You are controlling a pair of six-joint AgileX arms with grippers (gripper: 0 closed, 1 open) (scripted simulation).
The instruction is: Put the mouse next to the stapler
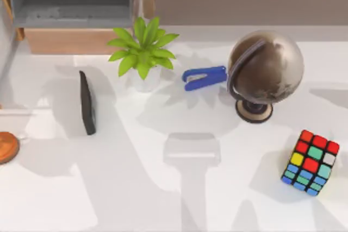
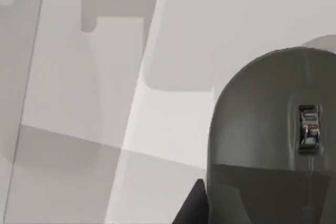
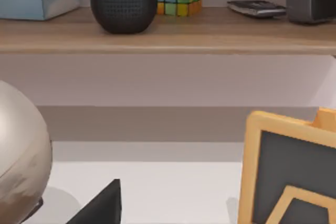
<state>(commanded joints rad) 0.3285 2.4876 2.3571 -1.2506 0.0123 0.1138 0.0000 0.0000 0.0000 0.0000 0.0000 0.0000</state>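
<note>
The mouse [image 2: 268, 145] is a dark grey rounded shell with a silver scroll wheel. It lies on the white table, close in the left wrist view. A dark edge of my left gripper [image 2: 191, 208] shows right beside it. The blue stapler [image 1: 205, 76] lies at the back middle of the table, between the potted plant [image 1: 142, 52] and the globe [image 1: 265, 71], almost touching the globe. A dark corner of my right gripper [image 3: 102, 205] shows in the right wrist view, near the globe [image 3: 18, 161].
A thin black upright slab [image 1: 87, 102] stands at the left, with a brown disc [image 1: 6, 147] at the left edge. A colour cube [image 1: 310, 162] sits front right. An orange-framed dark board [image 3: 291, 174] is near the right wrist. A wooden shelf [image 3: 210, 38] carries small items.
</note>
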